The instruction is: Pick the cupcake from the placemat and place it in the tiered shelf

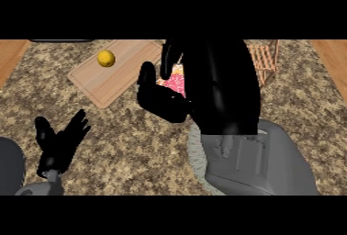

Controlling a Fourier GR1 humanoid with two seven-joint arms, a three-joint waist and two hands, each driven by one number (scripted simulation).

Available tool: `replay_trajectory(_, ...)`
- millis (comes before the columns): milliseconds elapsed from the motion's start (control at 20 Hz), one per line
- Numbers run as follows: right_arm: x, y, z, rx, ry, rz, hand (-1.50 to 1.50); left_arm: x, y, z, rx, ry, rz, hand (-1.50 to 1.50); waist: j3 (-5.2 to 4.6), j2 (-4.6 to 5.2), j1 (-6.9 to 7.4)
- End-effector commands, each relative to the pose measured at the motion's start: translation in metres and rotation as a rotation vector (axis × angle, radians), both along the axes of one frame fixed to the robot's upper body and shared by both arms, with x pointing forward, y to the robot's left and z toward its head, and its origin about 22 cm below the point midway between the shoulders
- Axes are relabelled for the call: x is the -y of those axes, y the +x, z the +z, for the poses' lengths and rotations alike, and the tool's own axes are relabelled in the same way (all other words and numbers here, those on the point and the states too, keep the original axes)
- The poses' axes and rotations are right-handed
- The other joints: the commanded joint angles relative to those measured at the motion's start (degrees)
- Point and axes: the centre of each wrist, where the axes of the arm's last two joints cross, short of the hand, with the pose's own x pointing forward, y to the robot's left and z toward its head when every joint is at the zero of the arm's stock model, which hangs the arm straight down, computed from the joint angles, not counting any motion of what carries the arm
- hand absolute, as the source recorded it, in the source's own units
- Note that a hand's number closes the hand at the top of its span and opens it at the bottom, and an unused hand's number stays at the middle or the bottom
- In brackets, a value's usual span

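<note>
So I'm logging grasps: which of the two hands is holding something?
The right hand, raised mid-view, is curled round the pink cupcake. The left hand rests open at lower left, holding nothing.

Pink-speckled cupcake [176, 84], yellow lemon [106, 58], pale wooden cutting board, mottled brown counter [136, 147]

We see a speckled brown granite counter [136, 151] filling the view. On it lies a light wooden cutting board, set at an angle near the far edge, carrying 1 yellow lemon [106, 58]. A wooden slatted tiered shelf [265, 62] stands on the counter to the right.
</note>
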Motion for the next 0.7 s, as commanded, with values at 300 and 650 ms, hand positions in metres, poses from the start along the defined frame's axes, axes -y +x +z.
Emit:
replay_trajectory(300,0.028,0.045,0.085,-0.014,0.061,-0.174,1.50,0.007,0.002,-0.008,-0.008,-0.013,0.000,0.00,-0.08,0.41,0.35)
replay_trajectory(650,0.074,0.083,0.096,0.000,0.045,-0.203,1.50,0.001,-0.008,-0.005,-0.007,-0.013,-0.008,0.00,-0.03,0.37,0.45)
